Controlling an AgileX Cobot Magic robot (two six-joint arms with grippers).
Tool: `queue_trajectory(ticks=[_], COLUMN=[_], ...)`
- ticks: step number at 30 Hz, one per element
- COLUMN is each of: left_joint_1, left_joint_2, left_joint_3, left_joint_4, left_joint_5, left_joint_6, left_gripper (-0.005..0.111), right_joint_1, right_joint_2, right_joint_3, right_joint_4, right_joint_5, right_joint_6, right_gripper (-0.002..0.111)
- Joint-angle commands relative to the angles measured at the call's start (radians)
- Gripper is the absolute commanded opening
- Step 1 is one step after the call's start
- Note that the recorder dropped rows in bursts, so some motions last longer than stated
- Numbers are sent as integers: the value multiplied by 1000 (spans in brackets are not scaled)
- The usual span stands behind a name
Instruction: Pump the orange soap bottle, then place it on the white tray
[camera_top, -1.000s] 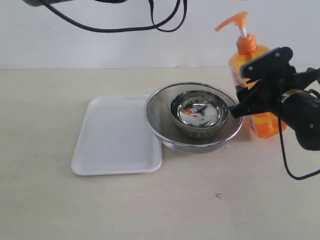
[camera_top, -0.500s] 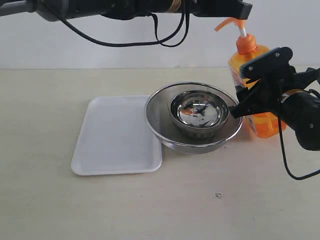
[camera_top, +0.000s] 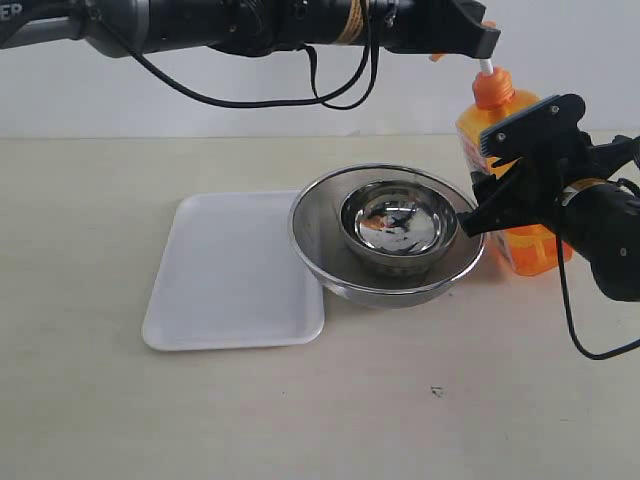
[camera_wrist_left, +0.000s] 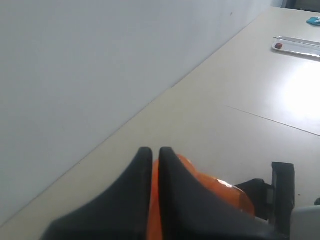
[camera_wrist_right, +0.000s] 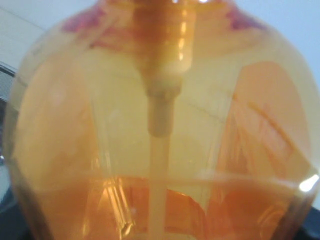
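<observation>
My right pincer (camera_top: 478, 184) clasps the orange soap bottle (camera_top: 530, 248) by its body, one finger on each side, and the bottle fills my right wrist view. The bottle is held at a tilt, just beside the large steel bowl (camera_top: 320, 255), which holds a smaller steel bowl (camera_top: 398, 225). My left pincer (camera_wrist_left: 151, 154) reaches across from above with its fingers pressed almost together, only a thin slit between them, and sits over the orange pump head, whose white stem shows beneath it. The white tray (camera_top: 230, 270) lies flat on the far side of the bowls from the bottle, the large bowl's rim overlapping its edge.
</observation>
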Motion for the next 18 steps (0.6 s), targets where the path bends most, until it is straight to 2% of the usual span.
queue_trajectory(ticks=[1,18], left_joint_1=[3,3], left_joint_2=[17,28], left_joint_3=[5,59], left_joint_4=[1,1], left_joint_5=[-26,-53], left_joint_6=[-15,-29], left_gripper=[5,5], right_joint_1=[1,1], right_joint_2=[-6,-6], right_joint_3=[-6,-6], right_joint_4=[-11,-11], right_joint_5=[5,3], right_joint_6=[5,5], right_gripper=[0,0])
